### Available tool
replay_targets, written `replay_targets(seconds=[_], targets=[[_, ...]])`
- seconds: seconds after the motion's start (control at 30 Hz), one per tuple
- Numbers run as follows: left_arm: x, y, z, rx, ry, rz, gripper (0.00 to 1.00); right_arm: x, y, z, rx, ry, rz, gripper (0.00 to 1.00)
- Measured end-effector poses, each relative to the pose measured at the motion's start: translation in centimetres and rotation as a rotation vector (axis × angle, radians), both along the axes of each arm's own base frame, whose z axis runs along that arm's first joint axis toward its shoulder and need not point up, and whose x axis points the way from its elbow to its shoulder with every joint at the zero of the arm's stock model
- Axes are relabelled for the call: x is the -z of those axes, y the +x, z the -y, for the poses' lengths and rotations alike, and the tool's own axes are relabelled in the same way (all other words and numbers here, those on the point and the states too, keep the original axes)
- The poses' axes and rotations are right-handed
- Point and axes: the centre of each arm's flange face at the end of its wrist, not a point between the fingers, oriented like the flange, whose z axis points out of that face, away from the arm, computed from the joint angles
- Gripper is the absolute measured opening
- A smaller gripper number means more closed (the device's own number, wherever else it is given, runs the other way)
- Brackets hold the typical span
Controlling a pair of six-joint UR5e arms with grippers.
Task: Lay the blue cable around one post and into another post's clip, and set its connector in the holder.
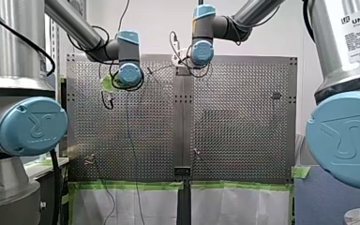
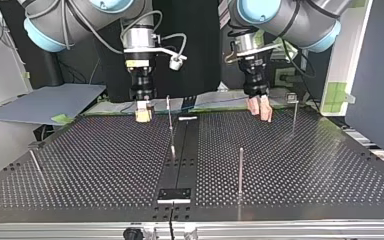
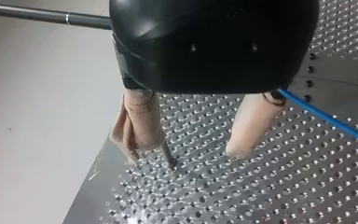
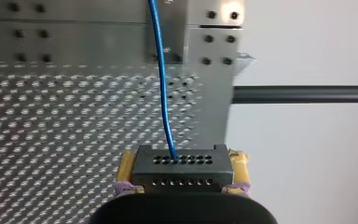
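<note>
**Right arm.** My right gripper point(image 2: 143, 114) stands at the far edge of the tabletop point(image 2: 305, 170), beyond the black bracket point(image 2: 175, 194) and slightly to its left in the top view. Its jaws are clenched on the black connector point(image 4: 182, 173). The right wrist view shows yellow pads point(image 4: 127, 168) against both side faces of the block, whose front carries two rows of small holes. The blue cable point(image 4: 161, 70) leaves a hole in the upper row and runs ahead of the gripper across the perforated plate.

**Left arm.** My left gripper point(image 3: 189, 150) is low over the same far edge, beyond the bracket and to its right in the top view. Its jaws are released: the two beige pads point(image 3: 254, 121) stand apart with a thin metal post visible between them. The cable passes just beside the outer face of one pad, not between the pads. Whether it touches that pad cannot be told.

**Cable run.** In the top view the cable shows as a faint blue line along the far edge, well beyond the bracket, spanning from one gripper to the other.

**Posts.**
- A thin central post point(image 2: 169, 120) rises directly beyond the bracket. Whether the cable touches it cannot be told.
- A second post point(image 2: 240, 170) stands near the bracket, to its right.
- A third post point(image 2: 294, 112) stands far beyond the bracket and to its right, with a small fitting at its top
</note>
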Motion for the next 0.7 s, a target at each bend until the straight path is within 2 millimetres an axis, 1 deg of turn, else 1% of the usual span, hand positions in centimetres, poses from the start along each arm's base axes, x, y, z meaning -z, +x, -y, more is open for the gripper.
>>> replay_targets(seconds=[0.27,0.33,0.6,0.7], targets=[[-2.7,1.4,-0.2,-0.016,-0.004,0.002,1.00,-3.6,0.7,0.7,-0.007,-0.040,0.012,0.00],[-3.3,1.7,-0.3,-0.020,-0.005,0.003,1.00,-4.2,0.8,0.9,-0.006,-0.048,0.016,0.00],[-6.6,3.5,-0.6,-0.042,-0.024,0.041,1.00,-4.7,1.1,1.9,-0.006,-0.060,0.022,0.00],[-7.3,4.4,-0.6,-0.050,-0.024,0.040,1.00,-4.8,1.3,2.3,-0.009,-0.060,0.021,0.00]])
